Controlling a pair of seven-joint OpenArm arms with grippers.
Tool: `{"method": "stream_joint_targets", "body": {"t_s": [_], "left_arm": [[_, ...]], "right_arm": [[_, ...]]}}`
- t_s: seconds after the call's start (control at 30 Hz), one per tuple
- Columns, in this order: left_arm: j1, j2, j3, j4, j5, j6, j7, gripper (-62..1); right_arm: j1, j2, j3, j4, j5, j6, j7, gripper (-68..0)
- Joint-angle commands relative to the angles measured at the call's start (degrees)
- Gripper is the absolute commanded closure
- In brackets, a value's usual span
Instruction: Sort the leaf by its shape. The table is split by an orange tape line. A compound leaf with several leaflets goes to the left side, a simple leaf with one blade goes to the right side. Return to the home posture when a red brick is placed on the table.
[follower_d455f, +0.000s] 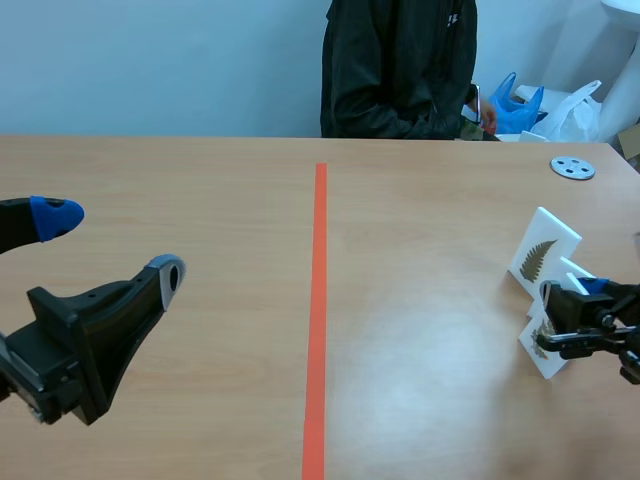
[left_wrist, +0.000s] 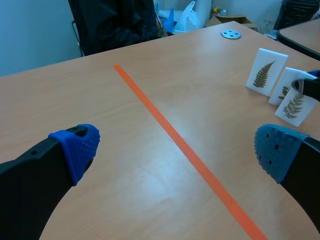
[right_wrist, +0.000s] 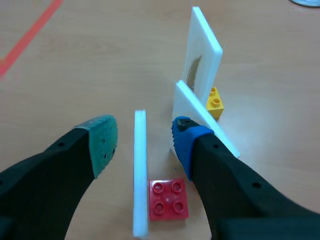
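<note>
Three white cards with fern-like compound leaves stand on the right side of the table. The nearest card (follower_d455f: 545, 345) (right_wrist: 140, 170) stands edge-on between my right gripper's fingers, on a red brick (right_wrist: 168, 199) base. My right gripper (follower_d455f: 556, 320) (right_wrist: 142, 142) is open around it, with a gap on each side. Just beyond its blue pad stands the middle card (follower_d455f: 572, 275) (right_wrist: 200, 120). The far card (follower_d455f: 545, 252) (right_wrist: 202, 55) has a yellow brick (right_wrist: 215, 102) at its foot. My left gripper (follower_d455f: 112, 245) (left_wrist: 176, 149) hangs open over the left half, holding nothing.
The orange tape line (follower_d455f: 318, 300) runs down the middle of the table. A grey disc (follower_d455f: 572, 167) lies at the far right. A person in a dark jacket (follower_d455f: 400, 70) sits across the table, with blue and white bags (follower_d455f: 515, 105) beside them.
</note>
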Motion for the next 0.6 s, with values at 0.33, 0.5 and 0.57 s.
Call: {"method": "stream_joint_targets", "body": {"t_s": [0.33, 0.5, 0.57], "left_arm": [[-0.15, -0.02, -0.26, 0.70, -0.37, -0.07, -0.94, -62.3], [-0.15, -0.04, -0.26, 0.70, -0.37, -0.07, -0.72, -62.3], [-0.15, -0.04, -0.26, 0.70, -0.37, -0.09, -0.68, -62.3]], "right_arm": [[-4.42, 0.81, 6.25, 16.09, 5.77, 3.56, -5.05, -43.5], [-7.10, 1.11, 7.17, 24.68, 9.22, 6.03, -7.82, -54.9], [-7.96, 1.11, 7.17, 28.06, 11.52, 7.32, -9.55, -62.0]]}}
